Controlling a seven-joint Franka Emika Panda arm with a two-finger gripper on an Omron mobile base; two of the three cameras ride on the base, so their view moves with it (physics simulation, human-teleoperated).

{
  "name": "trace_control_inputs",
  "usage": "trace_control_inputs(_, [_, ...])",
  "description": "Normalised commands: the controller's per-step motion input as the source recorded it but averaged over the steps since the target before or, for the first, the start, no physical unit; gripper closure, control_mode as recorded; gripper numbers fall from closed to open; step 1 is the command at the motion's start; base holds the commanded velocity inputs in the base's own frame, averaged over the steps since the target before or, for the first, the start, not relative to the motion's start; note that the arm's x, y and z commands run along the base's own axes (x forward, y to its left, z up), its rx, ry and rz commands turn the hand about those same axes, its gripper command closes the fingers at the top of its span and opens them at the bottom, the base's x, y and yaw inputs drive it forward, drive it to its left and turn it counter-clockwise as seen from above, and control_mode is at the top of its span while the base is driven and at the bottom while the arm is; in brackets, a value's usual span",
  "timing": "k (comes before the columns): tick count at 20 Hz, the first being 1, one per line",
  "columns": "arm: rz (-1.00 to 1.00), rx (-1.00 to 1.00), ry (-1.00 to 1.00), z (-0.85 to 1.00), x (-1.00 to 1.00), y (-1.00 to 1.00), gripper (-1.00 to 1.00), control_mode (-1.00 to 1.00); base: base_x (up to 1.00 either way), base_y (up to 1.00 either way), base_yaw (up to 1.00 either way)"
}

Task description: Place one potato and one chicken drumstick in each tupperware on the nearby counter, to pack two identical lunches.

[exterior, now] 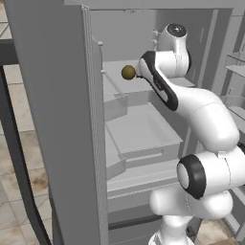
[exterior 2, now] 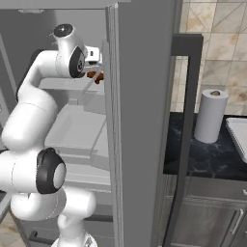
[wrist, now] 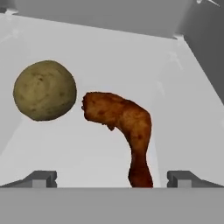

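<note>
Hand view looks into the open fridge [exterior: 62, 119], where a potato [wrist: 45, 90] and a chicken drumstick [wrist: 124, 127] lie side by side on a pale shelf [wrist: 183, 109], nearly touching. The gripper [wrist: 111, 179] hangs over the drumstick with jaws spread wide, holding nothing (its thin end sits between the tips). Packing seems barely begun; a white tupperware is partly visible on the counter. The potato is round, dull brown and speckled; the drumstick is curved, rough and reddish-brown. A paper towel roll [exterior 2: 211, 116] stands on the dark counter [exterior 2: 212, 154].
</note>
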Motion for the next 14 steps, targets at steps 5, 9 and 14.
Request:
trace_control_inputs(5, [0.00,0.00,0.01,-0.15,0.24,-0.06,-1.00,-1.00,0.00,0.00,0.00])
trace_control_inputs(9, [0.00,0.00,0.00,-0.31,0.13,-0.04,-1.00,-1.00,0.00,0.00,0.00])
trace_control_inputs(14, [0.01,0.00,0.00,-0.32,0.16,0.00,-1.00,-1.00,0.00,0.00,0.00])
